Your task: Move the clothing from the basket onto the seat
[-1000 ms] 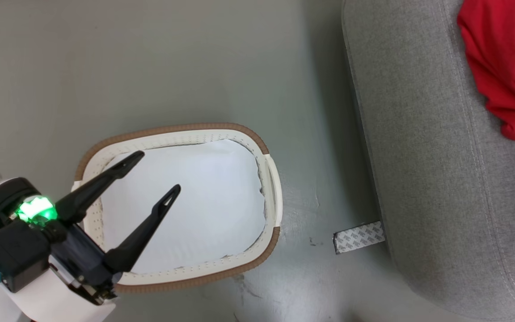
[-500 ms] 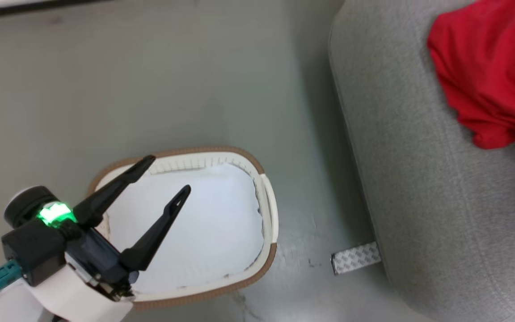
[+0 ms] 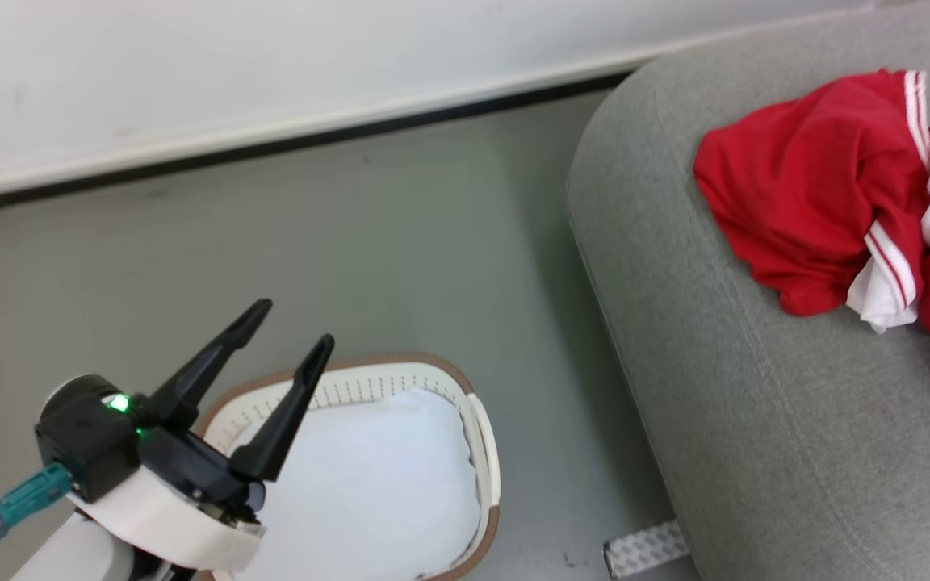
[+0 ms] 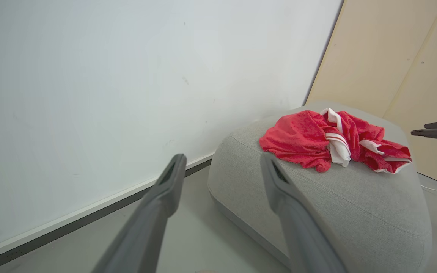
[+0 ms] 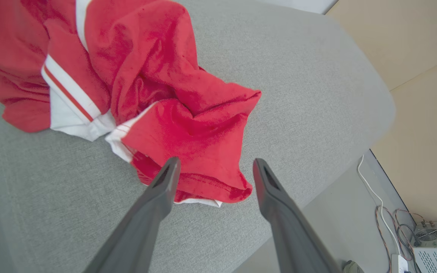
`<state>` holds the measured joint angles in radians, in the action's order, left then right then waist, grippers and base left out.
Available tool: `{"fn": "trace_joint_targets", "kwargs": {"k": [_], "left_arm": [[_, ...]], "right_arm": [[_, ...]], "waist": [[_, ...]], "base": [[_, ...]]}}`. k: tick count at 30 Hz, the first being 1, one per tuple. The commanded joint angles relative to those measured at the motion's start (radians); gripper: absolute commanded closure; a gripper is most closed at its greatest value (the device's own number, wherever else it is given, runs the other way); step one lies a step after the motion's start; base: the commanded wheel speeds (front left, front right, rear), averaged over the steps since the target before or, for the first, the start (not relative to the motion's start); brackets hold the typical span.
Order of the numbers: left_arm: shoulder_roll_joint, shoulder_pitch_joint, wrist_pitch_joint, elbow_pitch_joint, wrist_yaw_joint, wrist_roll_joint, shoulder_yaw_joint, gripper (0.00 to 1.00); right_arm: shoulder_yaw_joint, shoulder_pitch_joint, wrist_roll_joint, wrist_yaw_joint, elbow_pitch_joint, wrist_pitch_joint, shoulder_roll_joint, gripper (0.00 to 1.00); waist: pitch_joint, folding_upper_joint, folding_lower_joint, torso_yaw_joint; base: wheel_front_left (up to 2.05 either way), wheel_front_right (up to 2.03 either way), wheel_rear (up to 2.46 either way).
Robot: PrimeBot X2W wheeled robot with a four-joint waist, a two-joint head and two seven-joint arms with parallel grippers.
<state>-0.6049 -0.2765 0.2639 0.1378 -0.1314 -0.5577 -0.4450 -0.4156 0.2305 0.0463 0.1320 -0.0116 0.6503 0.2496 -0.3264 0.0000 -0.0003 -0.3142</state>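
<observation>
Far to the left of the seat point(image 3: 756, 420), the left gripper point(image 3: 295, 323) hangs in the air. Its two dark fingers are wide apart and there is nothing between them. Just under it, also left of the seat, the basket point(image 3: 488, 452) sits on the grey floor point(image 3: 400, 242). A flat white sheet point(image 3: 384, 484) lies inside the basket. Between the basket and the seat, a small grey strip point(image 3: 647, 549) lies on the floor, right up against the bottom of the seat. The clothing point(image 3: 796, 210) is on top of the seat, in a crumpled heap. It is bright red with white parts and red-and-white stripy bands. The right gripper point(image 5: 216, 162) is over the seat, just above the near edge of the clothing. Its fingers are apart too and they pinch nothing; the red cloth shows in the gap between them. On the floor beside the seat there is a small white box point(image 5: 433, 237) with thin wires point(image 5: 383, 218) running to it.
</observation>
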Motion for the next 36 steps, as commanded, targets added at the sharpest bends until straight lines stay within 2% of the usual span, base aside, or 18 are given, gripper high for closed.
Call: {"fn": "trace_joint_targets", "kwargs": {"k": [1,9,14,19,23,28,30,36], "left_arm": [[0.008,0.016,0.000,-0.007,0.002,-0.004,0.013,0.00],[0.076,0.028,0.000,-0.060,0.004,-0.010,0.100,0.00],[0.111,0.037,0.000,-0.086,0.009,-0.026,0.165,0.00],[0.126,0.057,0.000,-0.105,0.005,-0.055,0.215,0.00],[0.139,0.074,0.000,-0.124,0.010,-0.020,0.251,0.00],[0.165,0.095,0.000,-0.152,0.035,0.035,0.306,0.00],[0.194,0.111,0.000,-0.162,0.047,0.047,0.330,0.00],[0.248,0.156,0.000,-0.183,0.052,0.087,0.408,0.00]], "right_arm": [[0.013,-0.009,0.012,-0.003,-0.020,0.002,0.009,0.00],[0.149,0.056,0.066,-0.003,-0.101,-0.035,0.095,0.00],[0.234,0.123,0.081,-0.003,-0.129,-0.100,0.109,0.00],[0.300,0.175,0.082,-0.003,-0.127,-0.193,0.089,0.00],[0.340,0.206,0.088,-0.003,-0.104,-0.280,0.059,0.00],[0.363,0.196,0.081,-0.003,-0.070,-0.413,-0.010,0.00],[0.365,0.178,0.086,-0.003,-0.062,-0.468,-0.042,0.00],[0.380,0.127,0.072,-0.003,-0.040,-0.624,-0.113,0.00]], "waist": [[0.041,0.0000,0.0003,0.006],[0.133,0.0000,0.0003,0.052],[0.178,0.0000,0.0003,0.093],[0.212,0.0000,0.0003,0.136],[0.236,0.0000,0.0003,0.169],[0.263,0.0000,0.0003,0.204],[0.272,0.0000,0.0003,0.214],[0.284,0.0000,0.0003,0.229]], "base": [[0.00,0.00,0.00],[0.00,0.00,0.00],[0.00,0.00,0.00],[0.00,0.00,0.00],[0.00,0.00,0.00],[0.00,0.00,0.00],[0.00,0.00,0.00],[0.00,0.00,0.00]]}}
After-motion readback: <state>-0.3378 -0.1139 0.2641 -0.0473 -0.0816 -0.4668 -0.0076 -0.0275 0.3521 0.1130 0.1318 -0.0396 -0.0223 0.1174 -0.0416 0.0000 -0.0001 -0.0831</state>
